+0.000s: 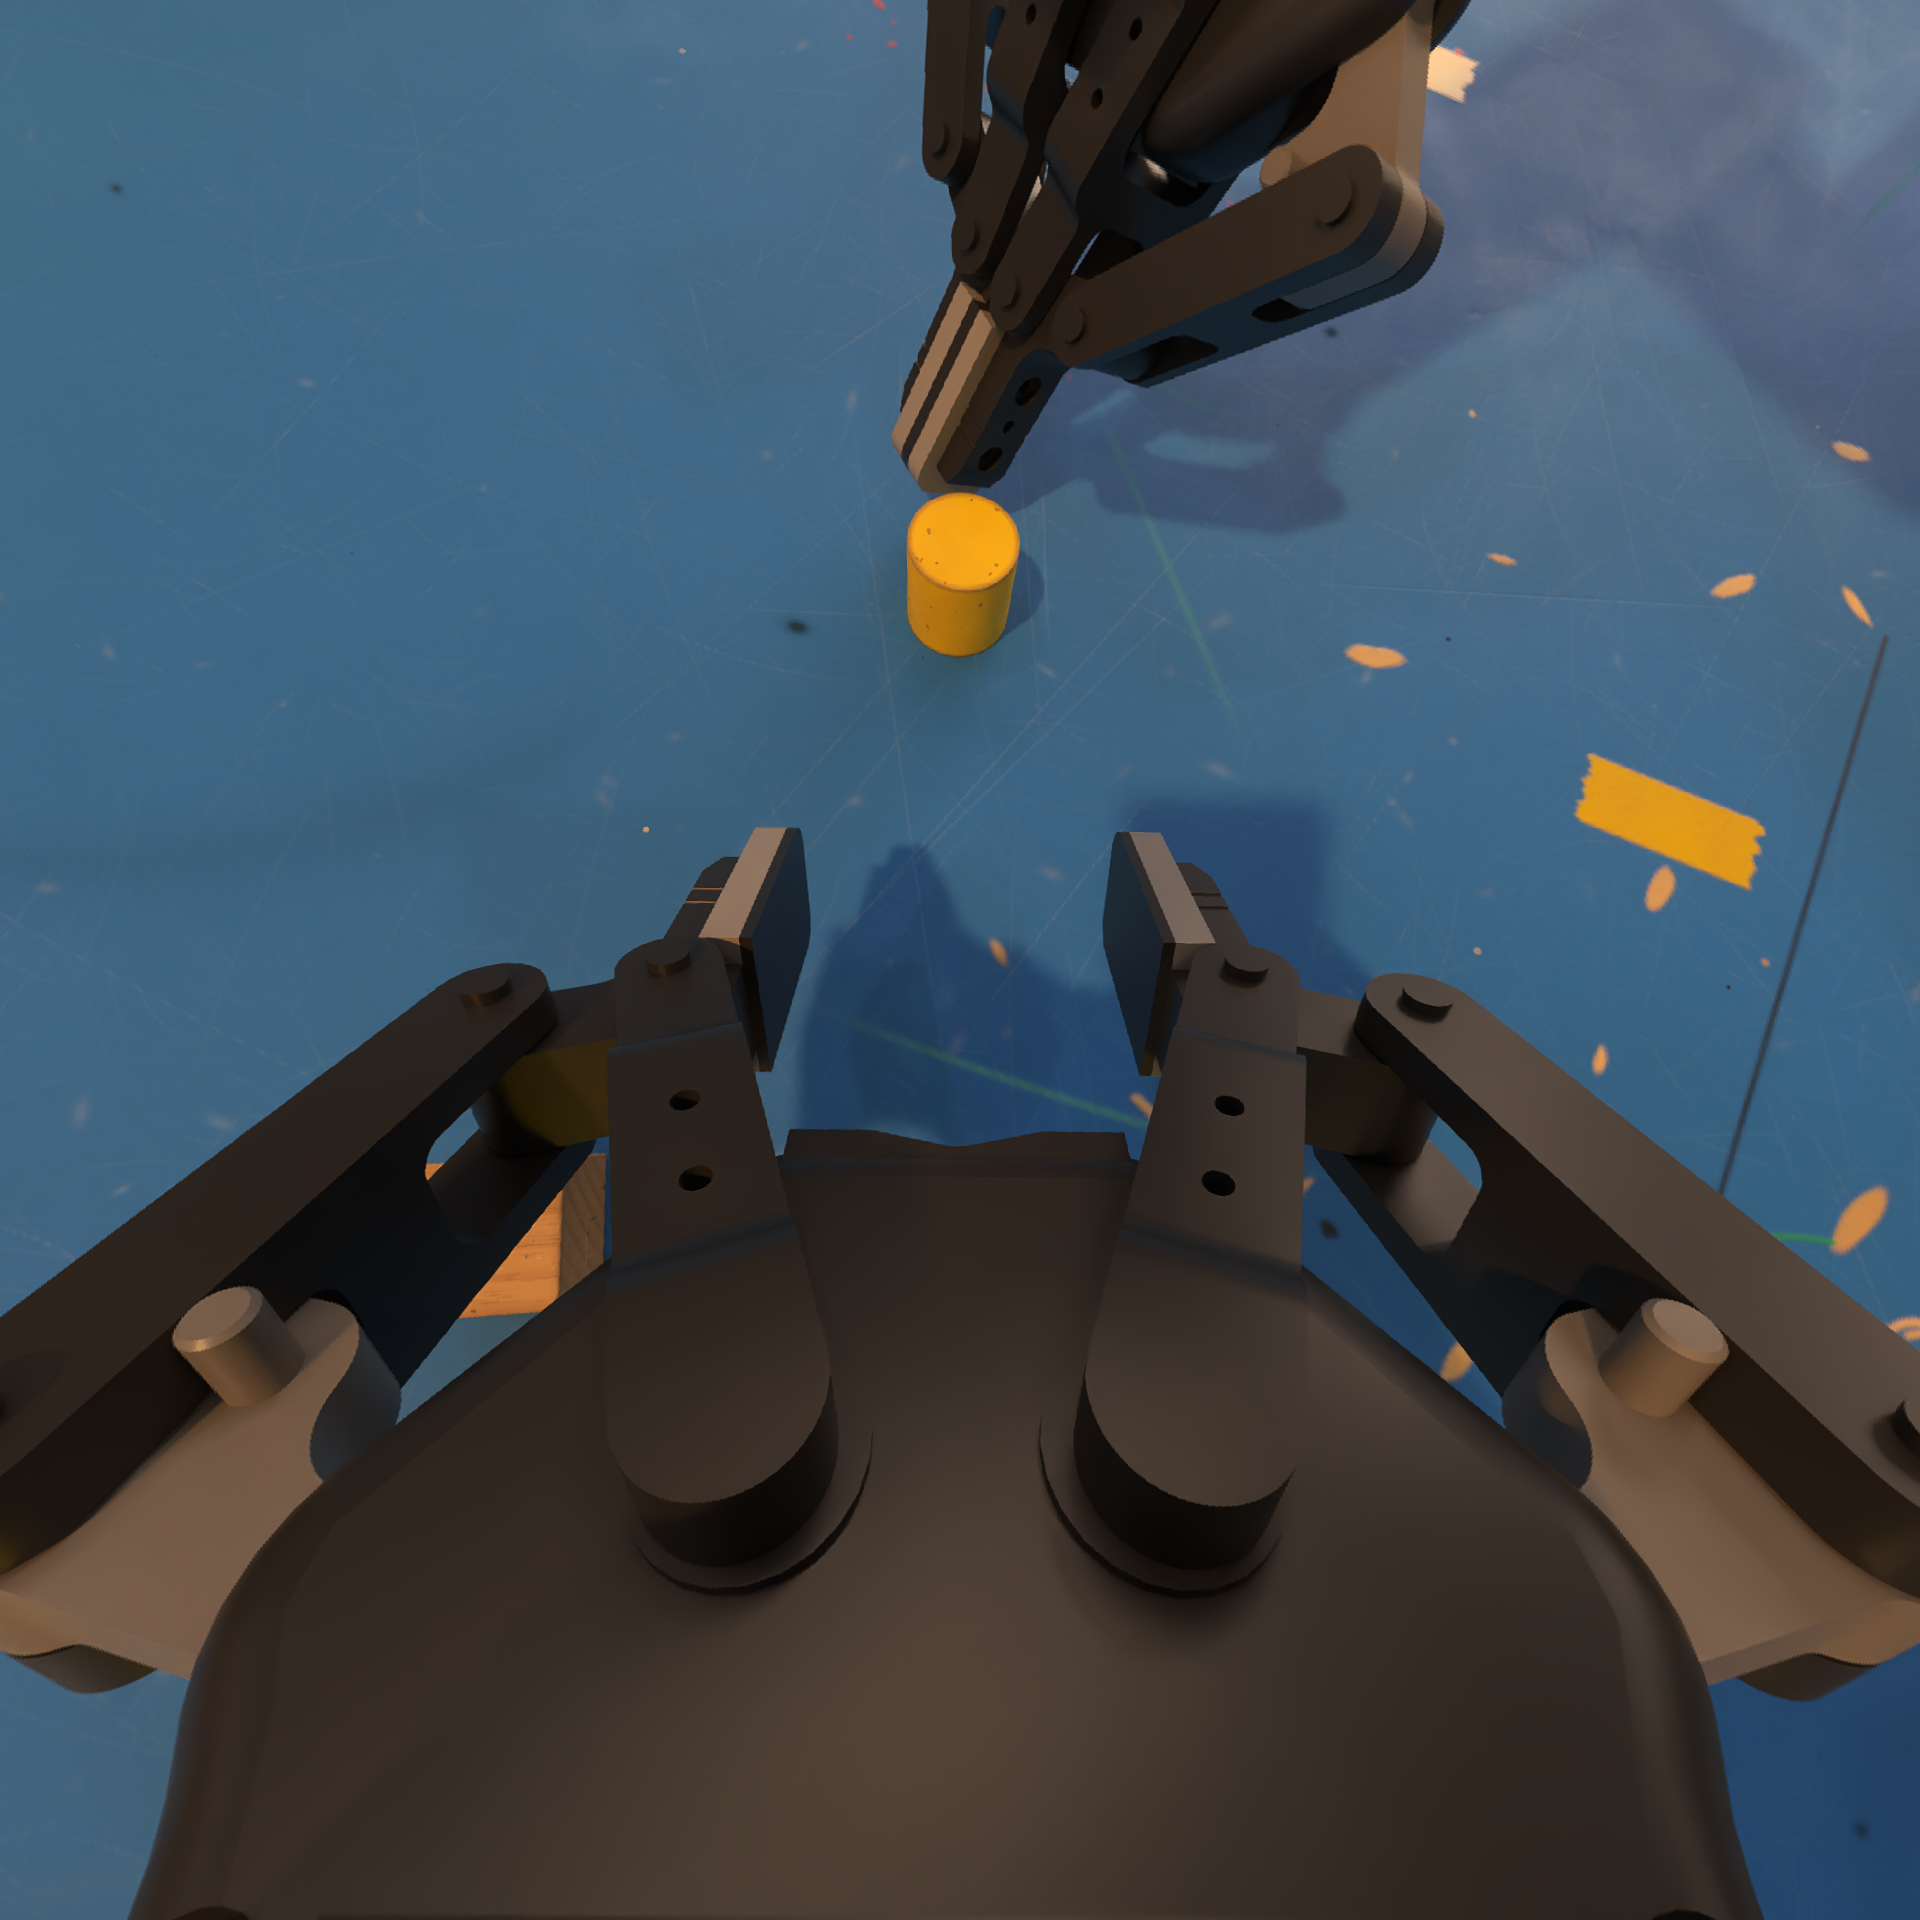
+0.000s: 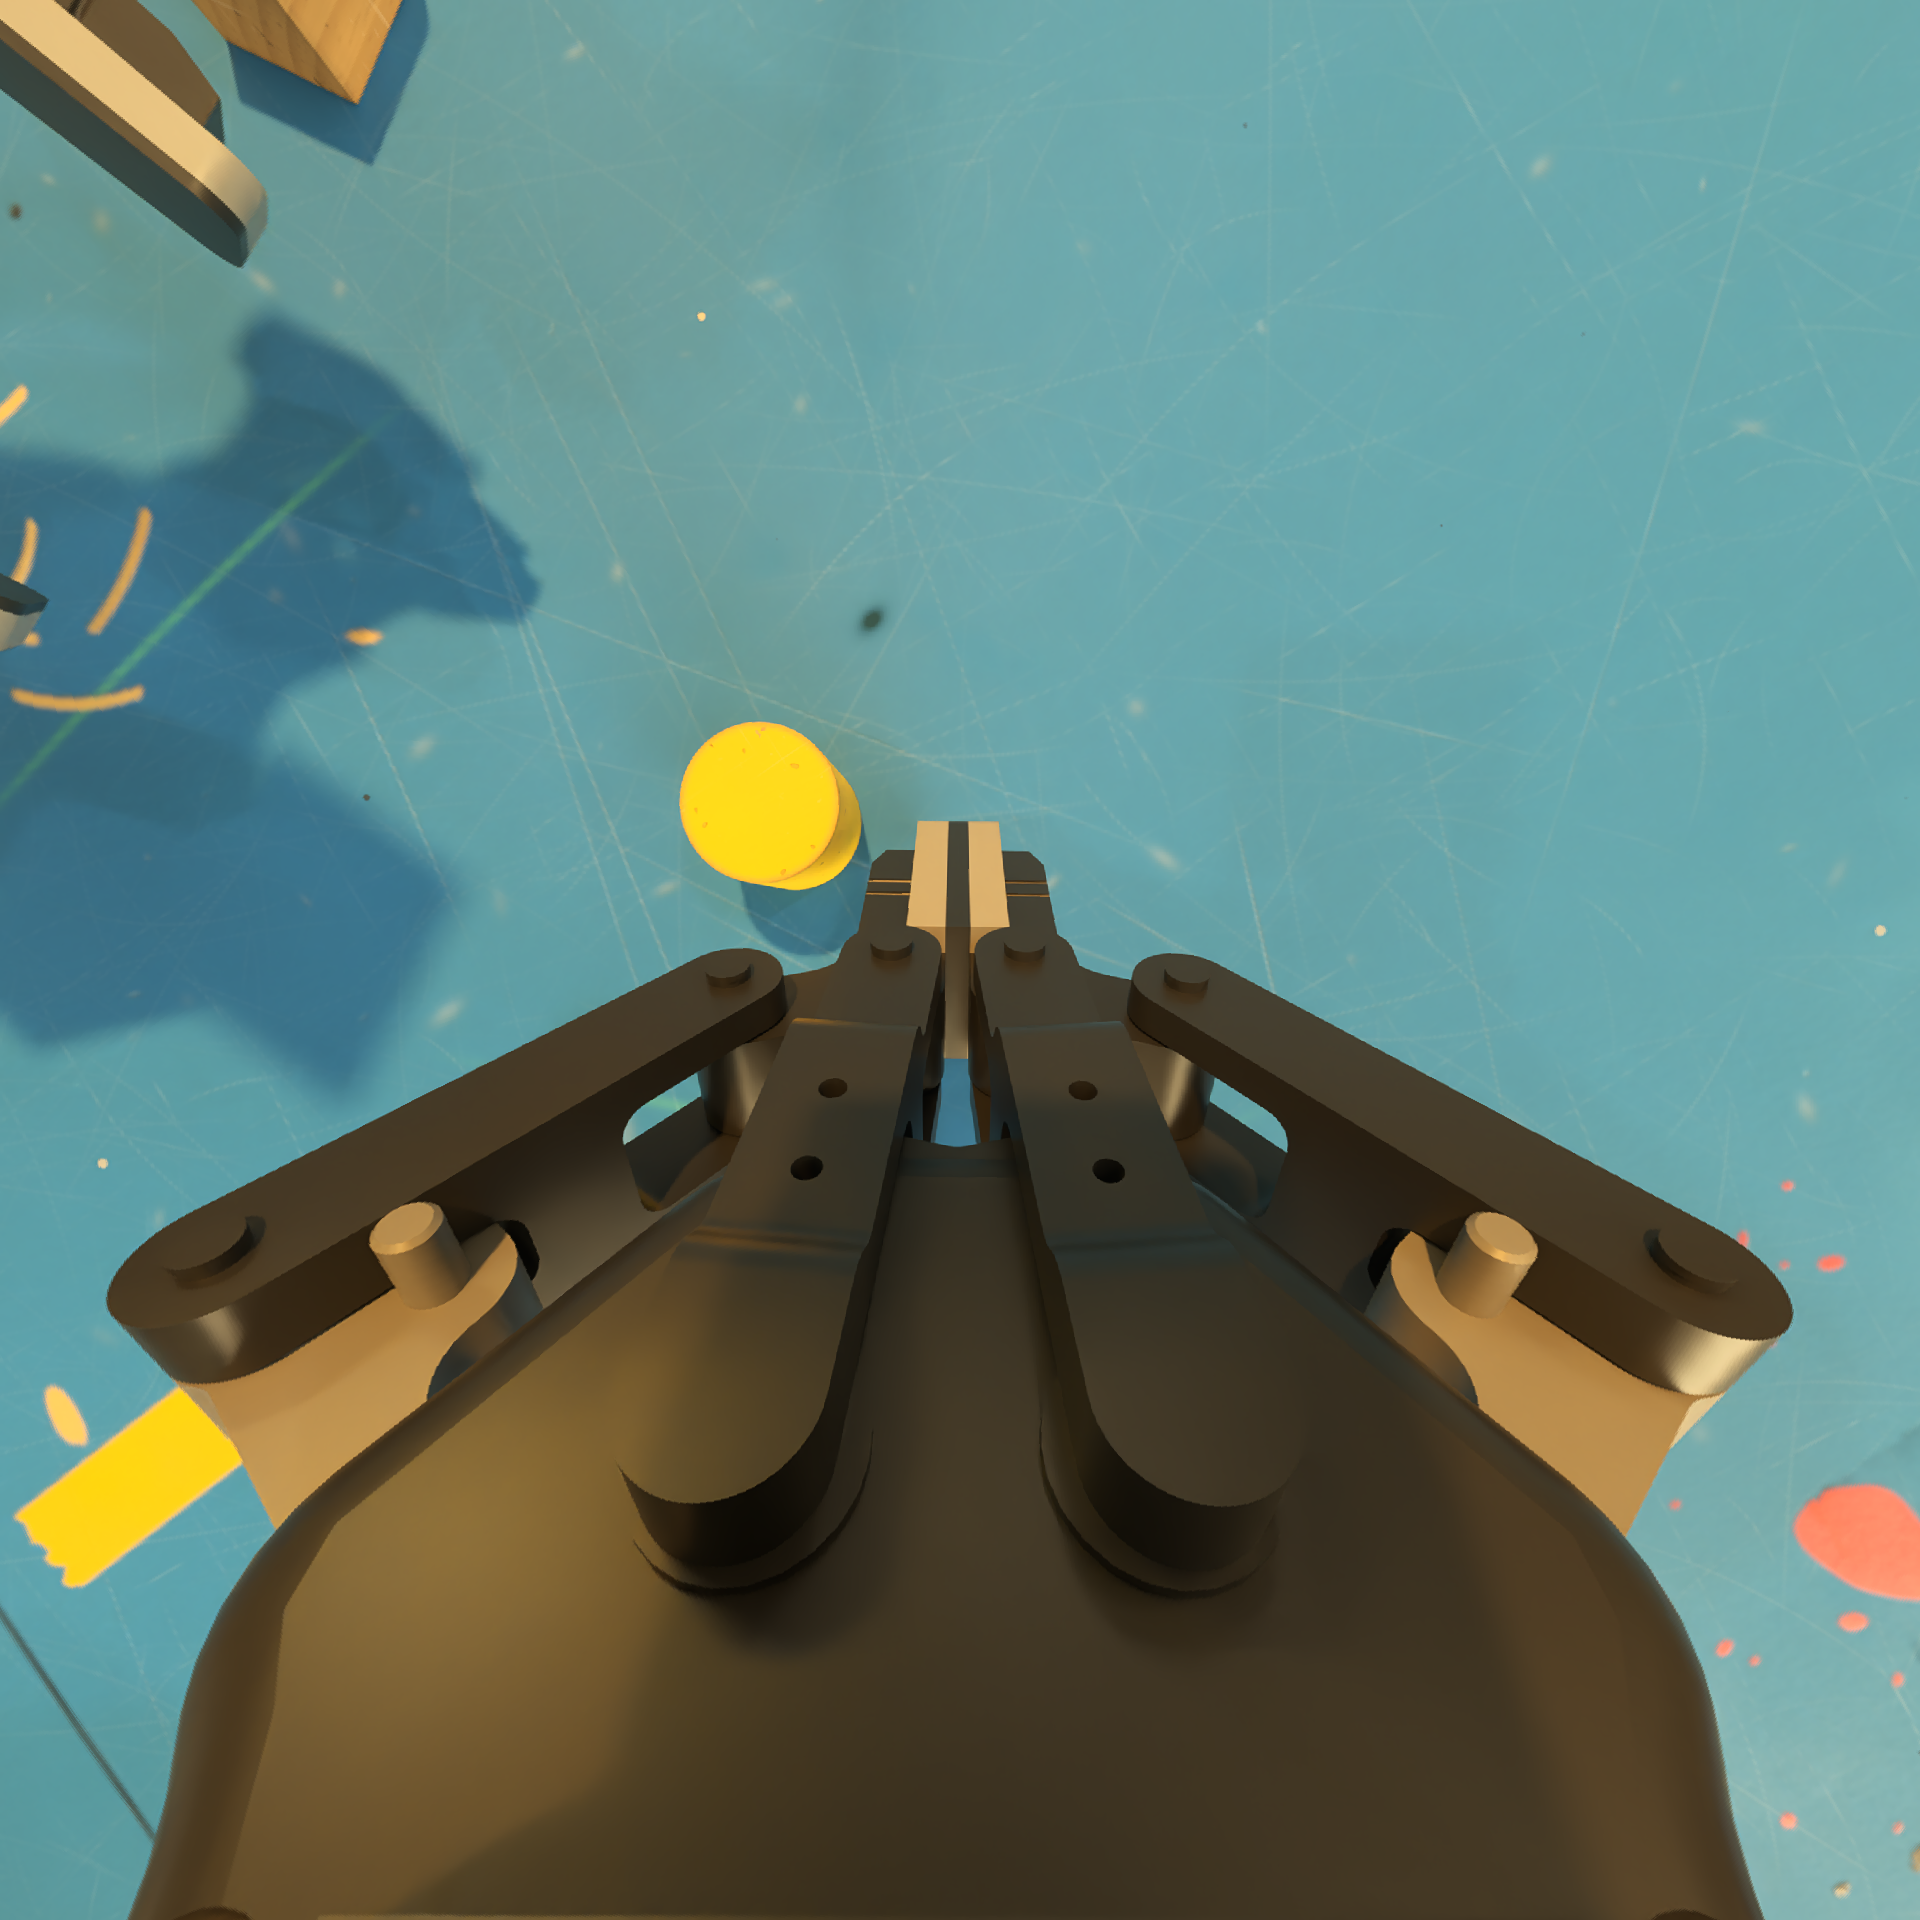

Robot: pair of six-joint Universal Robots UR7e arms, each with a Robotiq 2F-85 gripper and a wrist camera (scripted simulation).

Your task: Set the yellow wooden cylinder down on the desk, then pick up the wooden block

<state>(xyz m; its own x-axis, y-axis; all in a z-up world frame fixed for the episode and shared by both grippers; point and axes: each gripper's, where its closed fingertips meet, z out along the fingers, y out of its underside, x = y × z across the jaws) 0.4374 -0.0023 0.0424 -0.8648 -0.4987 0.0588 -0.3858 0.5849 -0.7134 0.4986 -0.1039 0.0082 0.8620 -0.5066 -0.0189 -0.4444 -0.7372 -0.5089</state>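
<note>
The yellow wooden cylinder [image 1: 961, 575] stands upright on the blue desk [image 1: 416, 520], apart from both grippers. It also shows in the right wrist view [image 2: 764, 802], just left of my right gripper [image 2: 958, 847], which is shut and empty. In the left wrist view the right gripper [image 1: 940, 457] hangs just above and behind the cylinder. My left gripper [image 1: 956, 914] is open and empty, some way in front of the cylinder. The wooden block [image 1: 540, 1252] lies under the left gripper's left linkage, mostly hidden. Its corner shows in the right wrist view [image 2: 322, 42] at the top left.
A strip of yellow tape [image 1: 1668, 821] lies on the desk to the right; it also shows in the right wrist view [image 2: 125, 1486]. Orange and red paint spots [image 2: 1860, 1538] and a dark line [image 1: 1803, 914] mark the desk. Part of the left gripper [image 2: 156, 135] shows at top left.
</note>
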